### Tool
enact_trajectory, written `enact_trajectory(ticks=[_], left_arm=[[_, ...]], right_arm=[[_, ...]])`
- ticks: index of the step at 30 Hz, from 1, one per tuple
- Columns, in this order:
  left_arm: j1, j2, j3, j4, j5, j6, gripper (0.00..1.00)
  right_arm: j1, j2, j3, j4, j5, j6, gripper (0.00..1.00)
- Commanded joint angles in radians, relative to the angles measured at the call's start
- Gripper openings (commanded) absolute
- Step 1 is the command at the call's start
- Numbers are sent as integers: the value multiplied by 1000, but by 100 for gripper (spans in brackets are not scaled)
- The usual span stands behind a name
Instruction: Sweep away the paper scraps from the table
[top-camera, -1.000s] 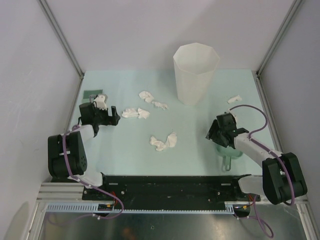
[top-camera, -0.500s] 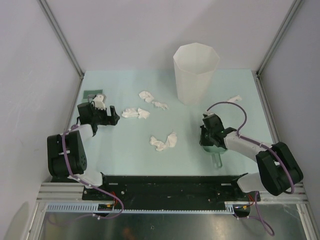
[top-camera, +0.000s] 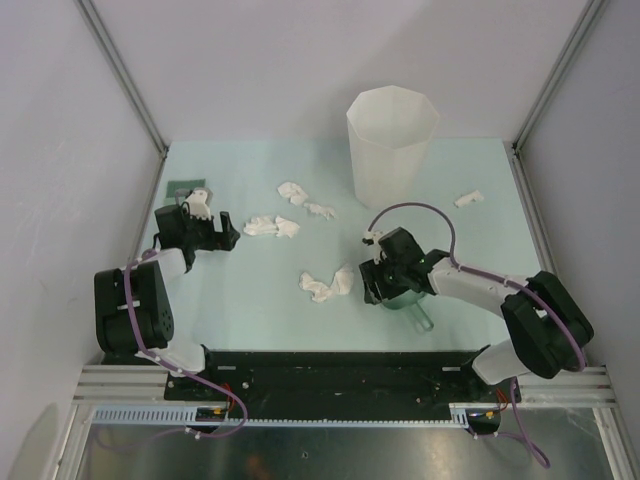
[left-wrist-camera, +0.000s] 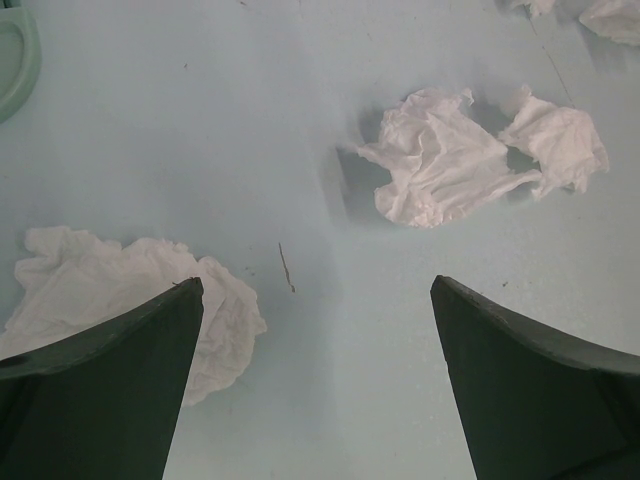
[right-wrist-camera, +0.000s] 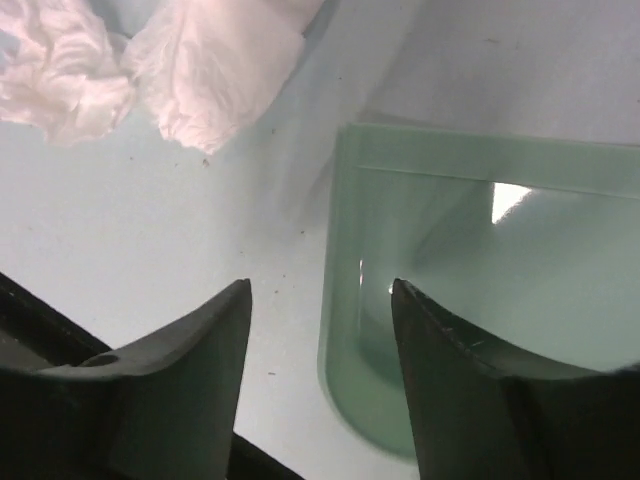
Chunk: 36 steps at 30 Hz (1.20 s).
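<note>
Apparently the right gripper (right-wrist-camera: 320, 300) is open around the dustpan's rim — beside paper scraps (right-wrist-camera: 210, 80).

Table (top-camera: 250, 300): your pale mint-green surface; it is flat, and everything below lies on it.
Bin (top-camera: 391, 150): tall, white and faceted, standing upright at the far side; use it as your landmark.
Far scraps (top-camera: 292, 190): two small white wads just left of the bin.
Middle scraps (top-camera: 272, 227): a crumpled pair, touching, further left of the bin and nearer you.
Near scraps (top-camera: 328, 284): two wads side by side, in front of the bin and slightly to its left.
Lone scrap (top-camera: 468, 199): a single wad lying right of the bin.
Edge scrap (top-camera: 200, 200): you will find this one far left of the bin.
Dustpan (top-camera: 402, 299): darker green, in front of the bin and just beside the near scraps.
Dark green item (top-camera: 184, 187): far left of the bin; you cannot tell what it is.
</note>
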Motion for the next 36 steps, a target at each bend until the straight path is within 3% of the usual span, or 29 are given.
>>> enact_trajectory(ticks=[1, 2, 9, 11, 13, 15, 17, 21, 26, 31, 36], left_arm=[[10, -2, 23, 14, 46, 9, 100], [9, -2, 23, 14, 50, 9, 100], [-11, -54, 8, 25, 83, 30, 100], [-74, -122, 20, -34, -15, 62, 100], [-134, -153, 79, -146, -214, 148, 100], [-192, -134, 209, -245, -314, 170, 100], [-189, -67, 309, -424, -434, 153, 100], [-136, 25, 434, -469, -578, 125, 100], [-16, 137, 492, -515, -562, 133, 99], [85, 270, 606, -587, -493, 124, 84], [96, 381, 696, -623, -439, 132, 83]], right_arm=[[11, -44, 71, -73, 31, -47, 68], [10, -62, 69, -68, 39, -47, 99], [1, -263, 71, 4, 91, -24, 100], [-2, -320, 74, 24, 130, -21, 100], [-18, -358, 72, 35, 146, -19, 100], [-27, -377, 72, 35, 150, -27, 100], [-30, -384, 74, 21, 163, -37, 100], [-24, -372, 72, -7, 168, -48, 100], [-22, -368, 72, -22, 168, -68, 100], [-21, -345, 74, -1, 162, -64, 100], [-18, -309, 72, -5, 154, -65, 100]])
